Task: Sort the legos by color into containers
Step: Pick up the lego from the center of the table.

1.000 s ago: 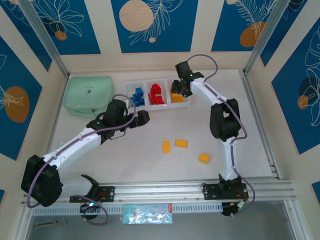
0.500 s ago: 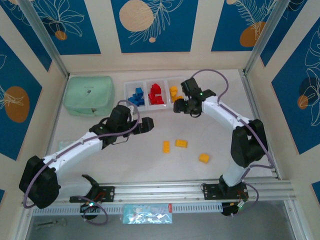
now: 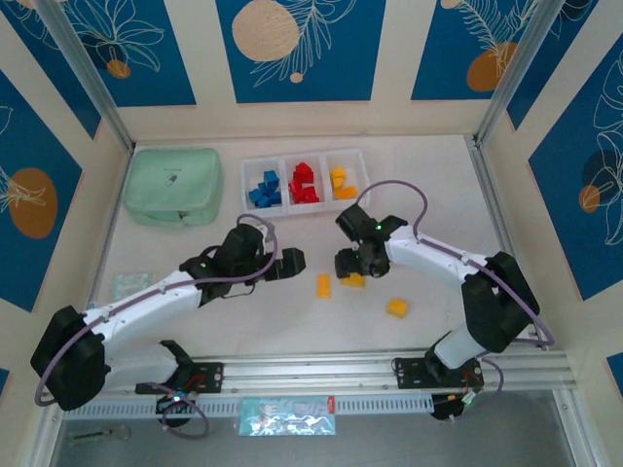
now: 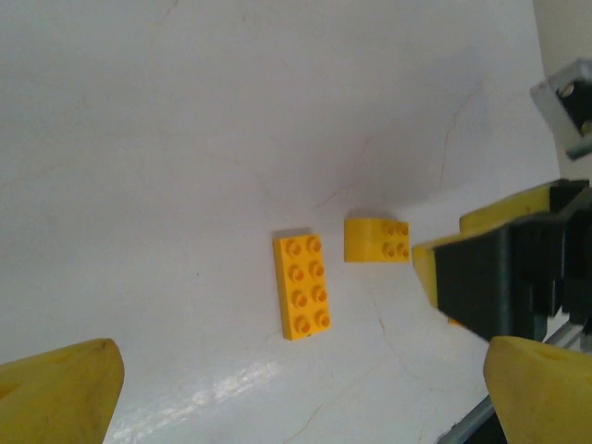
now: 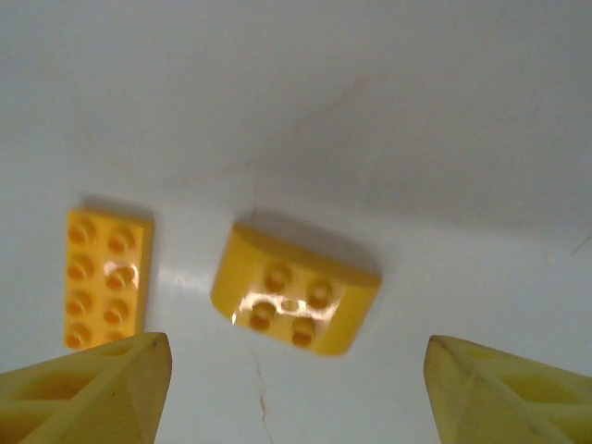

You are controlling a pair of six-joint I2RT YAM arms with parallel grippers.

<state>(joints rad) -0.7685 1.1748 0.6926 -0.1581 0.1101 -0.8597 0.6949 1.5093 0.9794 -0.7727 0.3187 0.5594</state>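
containers (image 3: 304, 157): blue legos (image 3: 265, 189), red legos (image 3: 305, 184), yellow legos (image 3: 339, 181), one colour per bin | left gripper (image 3: 292, 263) nearside of containers, jaws wide, empty | right gripper (image 3: 350, 266) nearside too, jaws apart over loose yellow brick (image 5: 296, 294)

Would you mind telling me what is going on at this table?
Two robot arms are sorting lego bricks by colour into the three white bins, which already hold blue, red and yellow ones apart. The right hand hovers open over a small yellow brick on the table, a longer yellow brick beside it. The left hand is open and empty close by. A third yellow brick lies further right.
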